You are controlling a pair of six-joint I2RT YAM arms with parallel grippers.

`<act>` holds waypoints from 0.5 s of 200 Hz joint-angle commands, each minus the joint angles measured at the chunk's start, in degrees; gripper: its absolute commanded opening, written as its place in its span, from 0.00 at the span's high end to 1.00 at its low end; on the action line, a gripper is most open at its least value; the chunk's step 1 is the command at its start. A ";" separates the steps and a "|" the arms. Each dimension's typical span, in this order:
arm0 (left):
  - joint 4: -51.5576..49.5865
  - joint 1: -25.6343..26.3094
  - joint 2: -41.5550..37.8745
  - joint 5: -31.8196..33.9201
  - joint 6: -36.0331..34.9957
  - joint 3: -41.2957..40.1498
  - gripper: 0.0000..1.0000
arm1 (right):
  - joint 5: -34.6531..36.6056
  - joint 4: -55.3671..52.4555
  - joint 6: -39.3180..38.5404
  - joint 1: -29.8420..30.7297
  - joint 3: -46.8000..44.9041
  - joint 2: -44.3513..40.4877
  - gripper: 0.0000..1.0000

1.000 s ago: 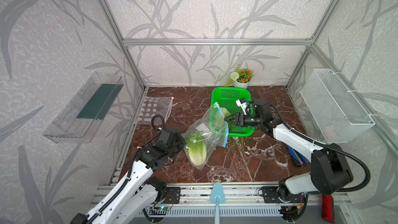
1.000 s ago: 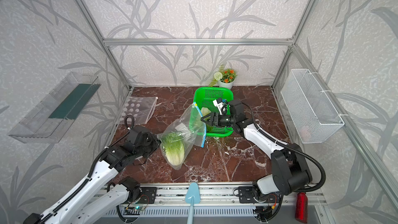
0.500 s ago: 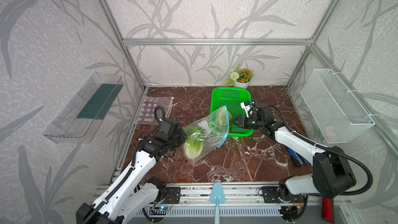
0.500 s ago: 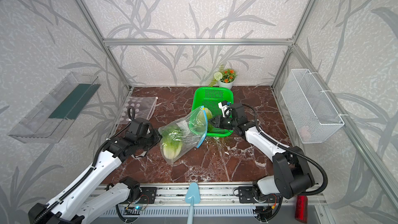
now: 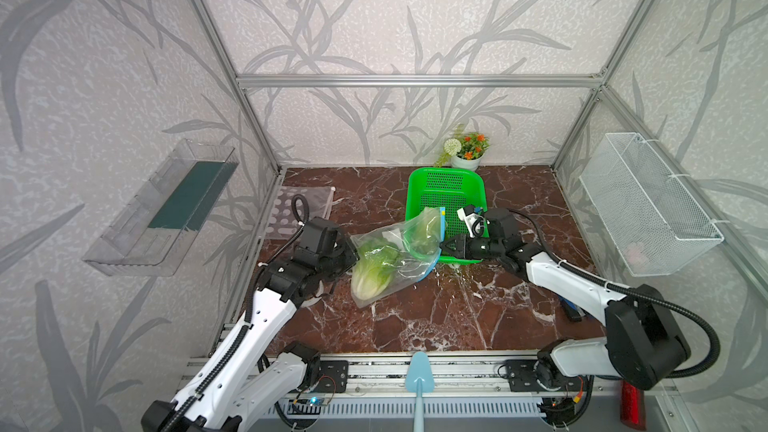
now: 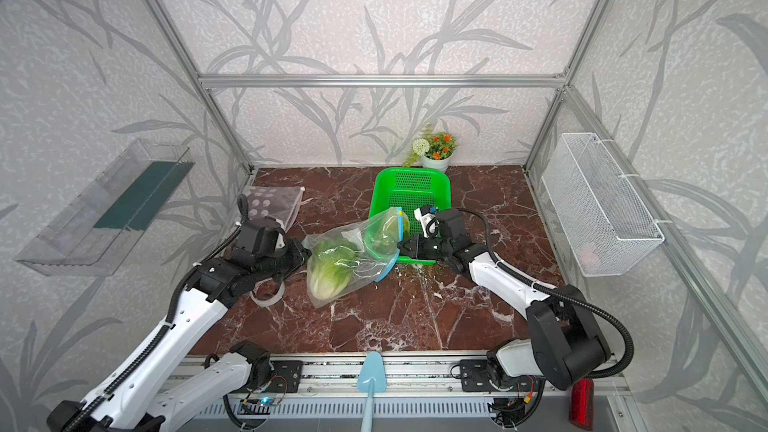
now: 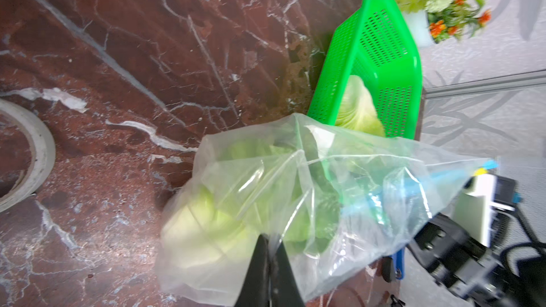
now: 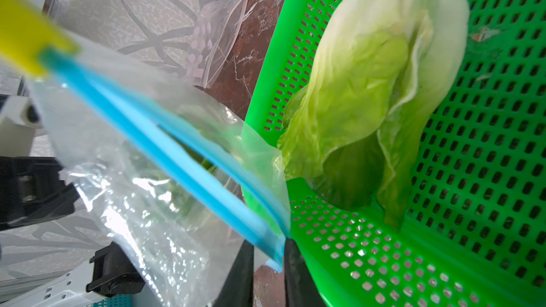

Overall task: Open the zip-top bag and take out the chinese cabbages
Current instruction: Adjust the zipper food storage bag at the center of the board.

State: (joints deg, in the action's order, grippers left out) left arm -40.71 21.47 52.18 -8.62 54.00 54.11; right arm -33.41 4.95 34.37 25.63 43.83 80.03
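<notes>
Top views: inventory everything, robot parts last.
zip-top bag: 1, clear, blue zip, between grippers
green basket: 1, green, back centre
chinese cabbages: 2, pale green, one bagged, other in green basket
potted flowers: 1, orange-white, behind basket
spotted bag: 1, clear, back left
tape roll: 1, white, left front
bin: 1, clear, left wall
wire basket: 1, white, right wall
scoop: 1, light blue, front rail
left gripper: 1, black, shut on bag
right gripper: 1, black, slightly open at zip
</notes>
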 commanded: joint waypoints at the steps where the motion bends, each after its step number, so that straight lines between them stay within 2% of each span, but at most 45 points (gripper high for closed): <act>1: 0.79 -0.30 -0.71 -1.06 -0.56 5.50 1.00 | 0.23 4.38 0.89 0.30 -0.37 1.16 0.79; 27: 2.64 -0.29 1.26 -2.65 -0.45 10.31 1.00 | 0.26 6.89 1.84 0.37 -1.60 1.45 0.79; 54: 4.58 -0.32 4.54 -5.08 -1.21 19.48 1.00 | 0.64 8.97 4.32 0.65 -2.96 0.71 0.79; 78: 0.84 -0.29 7.42 -2.59 -5.72 29.39 1.00 | 1.27 9.11 4.65 0.98 -4.11 -1.18 0.78; 100: -0.54 -0.29 10.48 -1.23 -8.42 34.57 1.00 | 2.81 8.14 4.21 1.00 -5.14 -3.09 0.78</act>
State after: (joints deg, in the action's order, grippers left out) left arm -40.56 21.34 61.04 -11.64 50.24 82.98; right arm -32.49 12.16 38.20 26.28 39.94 80.05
